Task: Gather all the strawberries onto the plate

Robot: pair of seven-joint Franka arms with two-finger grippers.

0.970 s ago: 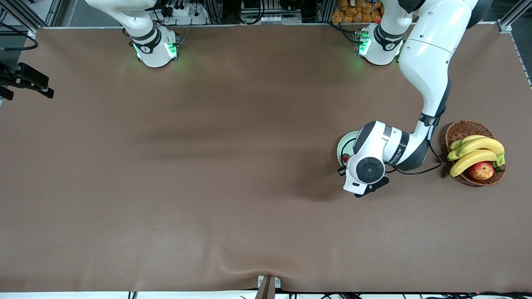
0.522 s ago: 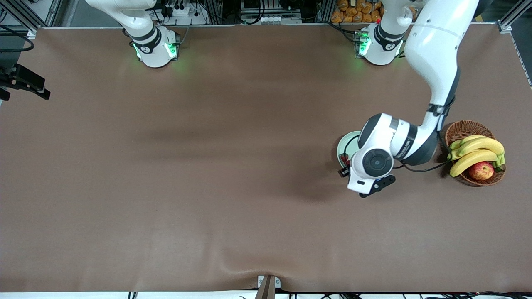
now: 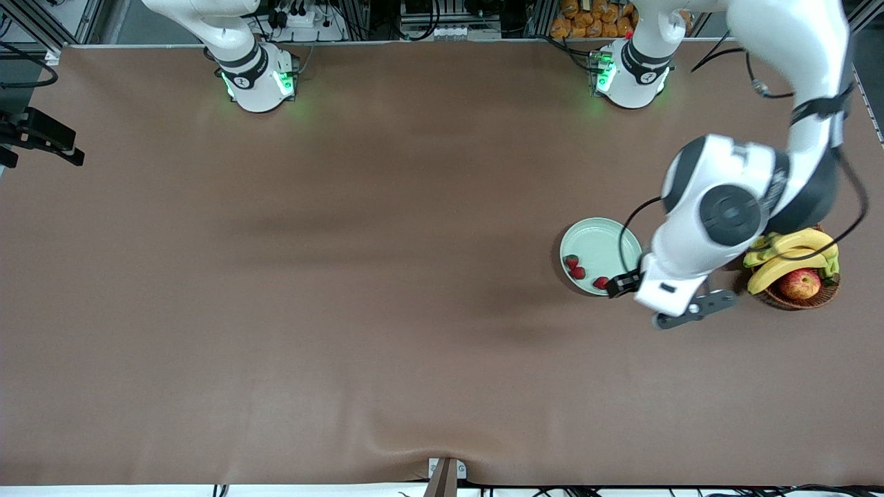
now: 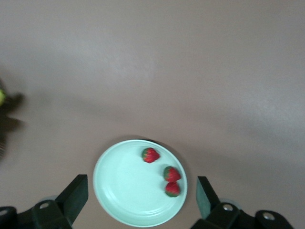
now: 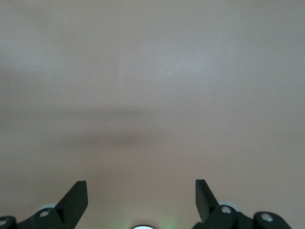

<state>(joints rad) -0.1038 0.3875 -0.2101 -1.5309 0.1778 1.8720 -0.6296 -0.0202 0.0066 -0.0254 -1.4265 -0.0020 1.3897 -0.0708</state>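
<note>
**Inspector:** Where are the strawberries point(image 3: 578, 273)?

**Assistant:** All 3 lie in the plate point(image 3: 608, 235). Take 12 o'clock as toward the arms' bases. Then 1 berry sits at the plate's 9 o'clock and 1 at 8, with those 2 close together. The third is at 6, by the rim. I find none loose on the table point(image 3: 345, 276).

**Inspector:** And the hands?

**Assistant:** The left gripper point(image 4: 140, 185) is up in the air at the plate's basket-side rim. Its fingers are spread wide with nothing between them, and the plate shows below. The right gripper point(image 5: 140, 188) is equally wide and empty over bare table. That arm waits.

**Inspector:** How would the fruit handle?

**Assistant:** My judgement is that it is very light, small and soft-skinned. It would bruise under a hard squeeze and could roll on the glossy plate. The best hold is across the widest part of the red body, just under the green cap. The pads should close gently and not on the tapered tip, where a berry could squirt out.

**Inspector:** And the surroundings?

**Assistant:** A basket point(image 3: 829, 293) stands at the plate's 3 o'clock. It holds bananas point(image 3: 794, 252) and an apple point(image 3: 799, 283), and none of these belong to the job.

**Inspector:** What is your finding?

**Assistant:** The collection looks complete. The one risk I see is a jolt to the plate.
</note>
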